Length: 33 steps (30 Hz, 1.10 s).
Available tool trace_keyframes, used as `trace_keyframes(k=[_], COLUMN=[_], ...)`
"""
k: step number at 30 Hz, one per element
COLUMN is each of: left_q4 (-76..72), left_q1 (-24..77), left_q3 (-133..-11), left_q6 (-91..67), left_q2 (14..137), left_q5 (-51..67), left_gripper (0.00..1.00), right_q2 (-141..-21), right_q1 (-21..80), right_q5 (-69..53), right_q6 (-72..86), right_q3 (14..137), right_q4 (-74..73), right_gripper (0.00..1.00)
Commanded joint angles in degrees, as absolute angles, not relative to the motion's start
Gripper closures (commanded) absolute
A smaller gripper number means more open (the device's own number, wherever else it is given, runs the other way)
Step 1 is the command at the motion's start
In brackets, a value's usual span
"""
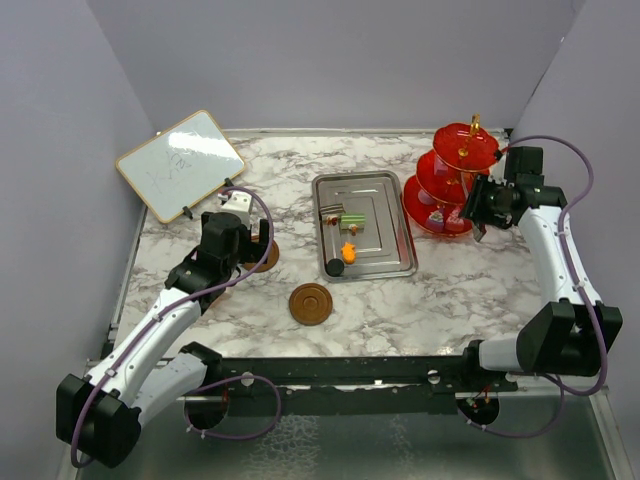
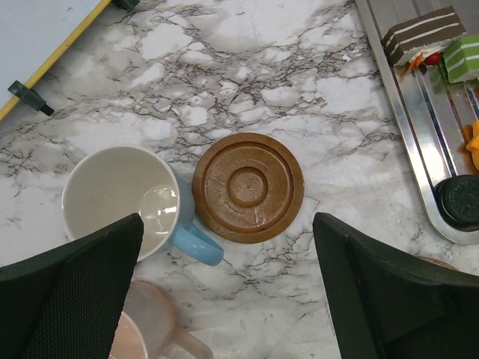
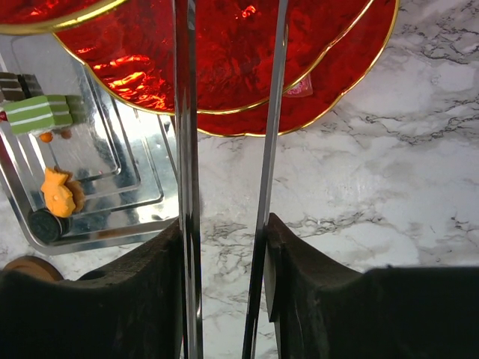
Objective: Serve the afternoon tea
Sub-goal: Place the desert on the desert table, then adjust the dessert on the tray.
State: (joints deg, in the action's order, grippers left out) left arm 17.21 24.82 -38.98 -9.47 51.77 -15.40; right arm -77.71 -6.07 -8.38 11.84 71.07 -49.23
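The red three-tier stand (image 1: 450,180) stands at the back right; it fills the top of the right wrist view (image 3: 232,60). My right gripper (image 1: 478,205) is beside it, shut on steel tongs (image 3: 187,187) whose tips are out of view. A pink piece (image 3: 299,88) lies on the lowest tier. My left gripper (image 2: 228,254) is open, above a brown saucer (image 2: 248,187), the blue cup (image 2: 123,200) and the pink cup (image 2: 146,329). A second saucer (image 1: 311,303) lies mid-table. Green (image 2: 464,58), brown (image 2: 423,34), orange (image 1: 348,251) and black (image 1: 334,267) pieces lie in the tray.
The steel tray (image 1: 385,262) sits at the table's centre, left of the stand. A wood-framed whiteboard (image 1: 180,163) leans at the back left. Grey walls enclose the marble table on three sides.
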Motion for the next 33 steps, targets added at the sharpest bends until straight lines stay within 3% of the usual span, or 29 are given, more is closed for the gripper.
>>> trace_keyframes(k=[1, 14, 33], left_q4=[16.1, 16.2, 16.5], left_q1=[24.6, 24.6, 24.5], left_q3=[-38.9, -39.1, -39.4], left_q6=[-9.4, -9.5, -9.6], left_q2=[51.9, 52.4, 53.0], left_q5=[-13.8, -13.3, -13.2], left_gripper=[0.01, 0.01, 0.01], right_q2=[-76.1, -70.8, -60.8], right_q1=[-6.4, -6.4, -6.4], right_q5=[-9.2, -7.1, -14.8], right_q6=[11.7, 14.9, 17.6], right_q3=[71.9, 71.7, 67.4], right_q4=[-48.9, -54.1, -66.0], right_gripper=[0.6, 0.6, 0.64])
